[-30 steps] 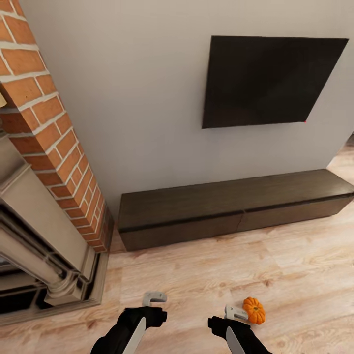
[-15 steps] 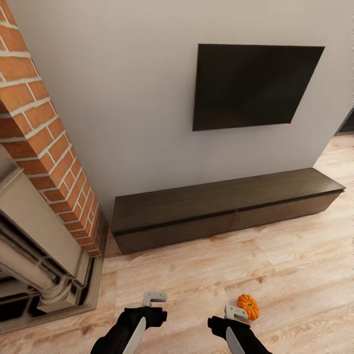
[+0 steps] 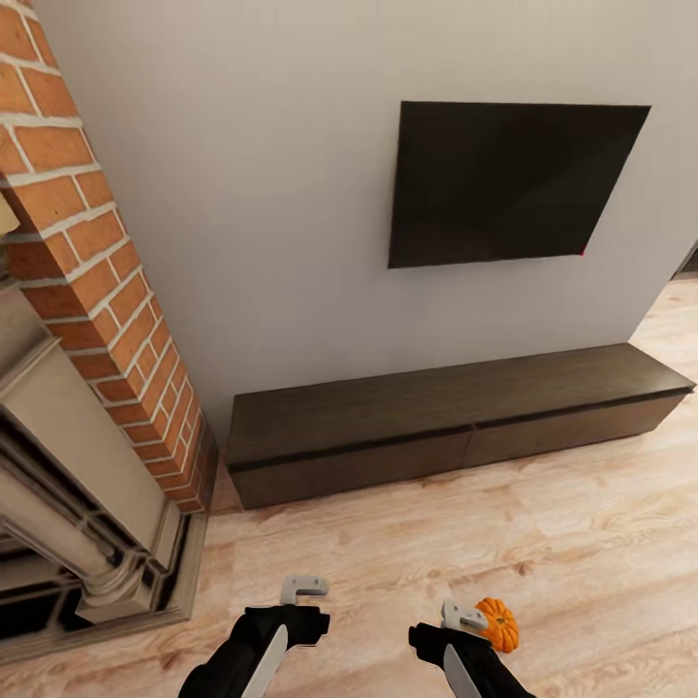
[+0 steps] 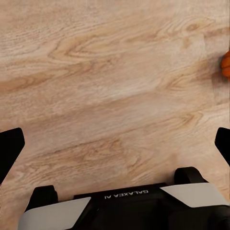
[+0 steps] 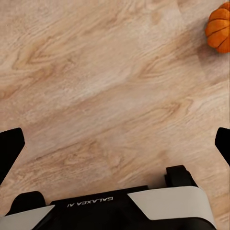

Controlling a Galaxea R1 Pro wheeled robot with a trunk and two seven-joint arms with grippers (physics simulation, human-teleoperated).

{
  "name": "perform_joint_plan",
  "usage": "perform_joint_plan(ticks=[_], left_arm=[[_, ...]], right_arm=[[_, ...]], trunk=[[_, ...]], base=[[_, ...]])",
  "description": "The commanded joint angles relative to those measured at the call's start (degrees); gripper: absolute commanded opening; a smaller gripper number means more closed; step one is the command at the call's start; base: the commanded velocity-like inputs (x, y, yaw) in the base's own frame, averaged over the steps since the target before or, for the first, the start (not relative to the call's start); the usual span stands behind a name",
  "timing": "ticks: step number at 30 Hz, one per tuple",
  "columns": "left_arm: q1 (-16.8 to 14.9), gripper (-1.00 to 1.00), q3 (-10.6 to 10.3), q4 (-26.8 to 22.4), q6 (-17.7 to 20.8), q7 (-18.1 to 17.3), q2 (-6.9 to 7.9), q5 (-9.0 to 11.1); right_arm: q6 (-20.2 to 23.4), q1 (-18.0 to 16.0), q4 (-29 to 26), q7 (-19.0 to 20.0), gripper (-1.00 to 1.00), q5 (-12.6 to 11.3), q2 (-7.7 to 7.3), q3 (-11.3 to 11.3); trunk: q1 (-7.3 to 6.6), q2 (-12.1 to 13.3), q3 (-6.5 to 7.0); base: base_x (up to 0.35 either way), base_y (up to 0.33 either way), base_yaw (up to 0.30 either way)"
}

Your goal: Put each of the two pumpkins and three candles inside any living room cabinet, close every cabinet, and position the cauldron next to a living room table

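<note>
Facing the long dark TV cabinet (image 3: 456, 427) under the black wall TV (image 3: 514, 179), with the brick fireplace (image 3: 87, 291) at the left. Both drawer fronts appear shut, nothing stored yet.

Lying on the plank floor (image 3: 388, 553), well short of the cabinet's front edge: one orange pumpkin (image 3: 498, 623), just beside the right gripper (image 3: 463, 615) in the head view. Seen again at the border of the right wrist view (image 5: 219, 27), and as a sliver in the left wrist view (image 4: 226, 64).

Risks from here, as a judgement: a round, ribbed pumpkin probably rolling away if nudged by a finger or by the base while coming closer; a drawer without handle probably hard to pull, so fingers slipping off the front; a grasp from the side pushing the pumpkin instead of taking it.

Fingers: the left gripper (image 3: 303, 586) spread wide, black tips (image 4: 10, 151) far apart, holding nothing, touching nothing. The right one equally wide, tips (image 5: 11, 146) apart over bare floor, empty, the pumpkin outside the gap.
</note>
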Motion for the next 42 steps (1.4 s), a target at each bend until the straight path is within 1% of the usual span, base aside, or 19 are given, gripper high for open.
perform_joint_plan(ticks=[1,6,9,14,21,27,32,37,40,42], left_arm=[[0.0,1.00,-0.2,0.0,0.2,0.5,0.03,0.6],[0.0,1.00,-0.2,0.0,0.2,0.5,0.01,0.6],[0.0,1.00,-0.2,0.0,0.2,0.5,0.01,0.6],[0.0,1.00,-0.1,0.0,0.2,0.5,0.03,0.6],[0.0,1.00,-0.1,0.0,0.2,0.5,0.03,0.6],[0.0,1.00,-0.1,0.0,0.2,0.5,0.03,0.6],[0.0,1.00,-0.1,-0.3,0.2,0.5,-0.04,0.6],[0.0,1.00,0.2,-4.5,1.0,0.7,-0.03,1.0],[0.0,1.00,0.5,-8.8,3.6,0.9,0.01,1.3],[0.0,1.00,0.7,-11.4,4.5,1.1,0.02,1.4]], right_arm=[[0.3,0.0,-0.1,-0.3,1.00,-0.5,0.04,-0.1],[0.2,0.0,-0.1,-0.4,1.00,-0.4,0.09,0.0],[0.2,0.0,-0.1,-0.4,1.00,-0.5,0.02,0.0],[0.3,0.0,-0.1,-0.2,1.00,-0.9,-0.22,-0.1],[0.2,0.0,-0.1,-0.4,1.00,-0.4,-0.13,0.0],[0.3,0.0,-0.1,-0.2,1.00,-0.8,-0.29,-0.2],[0.3,0.0,-0.1,0.0,1.00,-1.1,-0.35,-0.3],[0.3,0.0,-0.1,0.2,1.00,-1.1,-0.34,-0.4],[0.3,0.0,-0.1,0.2,1.00,-1.1,-0.36,-0.4],[0.2,0.0,-0.1,0.2,1.00,-1.1,-0.36,-0.3]], trunk=[[0.03,0.0,0.02],[0.03,0.0,0.18],[0.03,0.0,0.19],[0.03,0.0,0.20],[0.03,0.0,0.20],[0.03,0.0,0.23],[0.03,0.0,0.52],[0.03,0.0,0.64],[0.03,0.0,0.65],[0.46,-0.8,0.29]], base=[[0.150,0.000,0.190],[0.050,-0.019,0.100],[0.008,-0.178,0.058],[0.002,-0.121,0.229],[0.087,-0.121,0.273],[0.024,-0.029,0.080],[0.002,-0.003,0.159],[0.000,0.000,0.076],[0.000,0.000,0.014],[0.000,0.000,0.004]])
